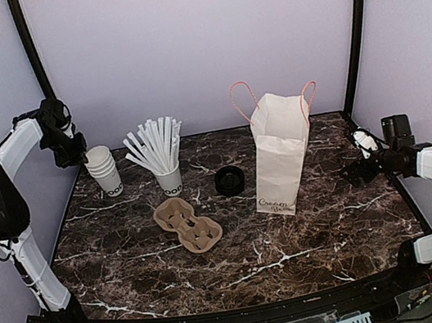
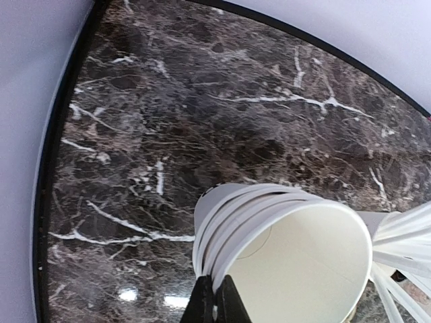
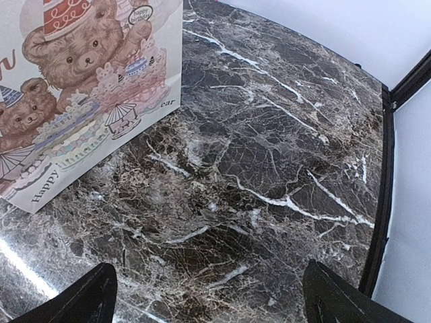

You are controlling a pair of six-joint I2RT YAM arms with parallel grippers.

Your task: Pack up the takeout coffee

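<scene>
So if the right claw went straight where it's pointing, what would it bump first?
Probably the marble table, though depth is unclear. The right claw is open, with the bag off to one side.

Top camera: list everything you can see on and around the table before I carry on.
stack of cups: one stack, white, far left of the table
cup of straws: one, white, just right of the stack
lid: one, black, mid-table between the cup of straws and the bag
cup carrier: one, brown cardboard, in front of the cup of straws, nothing in it
paper bag: one, white with pink handles, upright, right of centre
table: one, dark marble with white veins
left gripper: black fingers, shut on the rim of the stack's top cup
right gripper: black fingers, open, over bare table right of the bag
</scene>
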